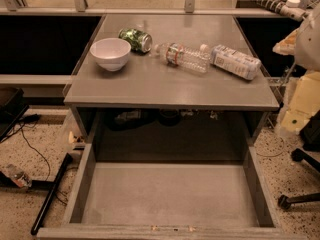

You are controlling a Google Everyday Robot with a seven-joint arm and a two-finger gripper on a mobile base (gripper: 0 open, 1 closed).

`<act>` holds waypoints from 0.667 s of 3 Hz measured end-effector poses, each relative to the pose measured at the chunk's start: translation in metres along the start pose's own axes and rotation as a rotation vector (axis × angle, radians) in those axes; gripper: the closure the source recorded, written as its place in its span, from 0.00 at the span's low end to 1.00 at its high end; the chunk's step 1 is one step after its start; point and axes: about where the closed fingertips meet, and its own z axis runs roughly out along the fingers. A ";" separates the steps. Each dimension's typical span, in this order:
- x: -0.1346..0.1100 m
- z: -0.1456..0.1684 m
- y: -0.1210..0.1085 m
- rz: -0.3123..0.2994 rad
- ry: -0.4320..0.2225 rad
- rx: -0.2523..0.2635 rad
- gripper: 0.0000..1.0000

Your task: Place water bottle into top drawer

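The clear ribbed water bottle (182, 57), with a red-and-blue label band, lies on its side at the back middle of the grey tabletop (165, 89), cap pointing right. The top drawer (170, 196) is pulled out wide open below the table's front edge, and its flat grey bottom is bare. White and yellowish parts of my arm (305, 39) show at the right edge, beside the table. My gripper is in view there, and nothing is touching the bottle.
A white bowl (110, 53) stands at the back left, with a green can (136, 39) lying just behind it. An opaque white-labelled bottle (235, 61) lies to the right of the water bottle. A chair base (300, 184) and cables (30, 149) are on the floor.
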 end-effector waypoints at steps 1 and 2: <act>-0.001 0.000 0.000 -0.001 -0.001 0.002 0.00; -0.021 -0.001 -0.011 -0.045 -0.049 0.054 0.00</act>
